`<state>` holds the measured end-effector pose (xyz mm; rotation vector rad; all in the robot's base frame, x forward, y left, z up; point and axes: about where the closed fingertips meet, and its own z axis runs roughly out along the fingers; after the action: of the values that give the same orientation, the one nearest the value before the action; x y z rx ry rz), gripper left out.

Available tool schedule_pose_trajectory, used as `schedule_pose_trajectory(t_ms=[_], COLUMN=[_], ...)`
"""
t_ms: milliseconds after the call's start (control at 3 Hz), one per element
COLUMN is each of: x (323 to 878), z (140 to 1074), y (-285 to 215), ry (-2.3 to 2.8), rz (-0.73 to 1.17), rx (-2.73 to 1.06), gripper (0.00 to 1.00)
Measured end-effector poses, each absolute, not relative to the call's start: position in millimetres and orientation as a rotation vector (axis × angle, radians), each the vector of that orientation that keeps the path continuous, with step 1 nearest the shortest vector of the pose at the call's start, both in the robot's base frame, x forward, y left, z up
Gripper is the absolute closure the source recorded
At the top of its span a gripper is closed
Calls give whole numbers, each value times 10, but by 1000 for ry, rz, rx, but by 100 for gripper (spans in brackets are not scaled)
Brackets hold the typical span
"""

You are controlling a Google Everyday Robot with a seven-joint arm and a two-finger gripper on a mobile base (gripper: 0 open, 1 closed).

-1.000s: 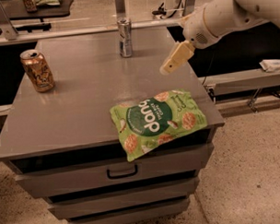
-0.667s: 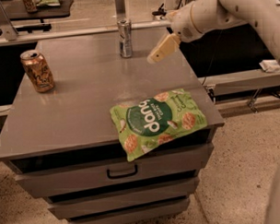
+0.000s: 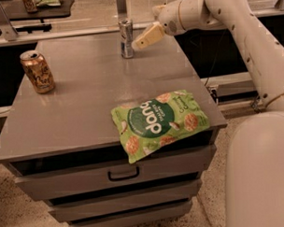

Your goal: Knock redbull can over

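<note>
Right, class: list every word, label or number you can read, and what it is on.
"dang": on the green bag, upside down to the camera.
Small print on the bag: too blurred to read.
Markings unreadable: redbull can, gold can.
No text on the gripper, beside the redbull can.

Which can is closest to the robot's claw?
The slim silver redbull can at the back; the gripper hovers right beside it. The wider gold can stands much farther away.
</note>
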<state>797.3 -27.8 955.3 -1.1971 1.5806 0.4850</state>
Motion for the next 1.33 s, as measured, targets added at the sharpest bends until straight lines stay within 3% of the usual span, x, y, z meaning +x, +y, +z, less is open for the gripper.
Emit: schedule_pose_trajectory(t_ms=[1333], x=[8301], z=[9197], y=[388], ry=[1571], rz=[711], rx=[-1057], gripper=[0])
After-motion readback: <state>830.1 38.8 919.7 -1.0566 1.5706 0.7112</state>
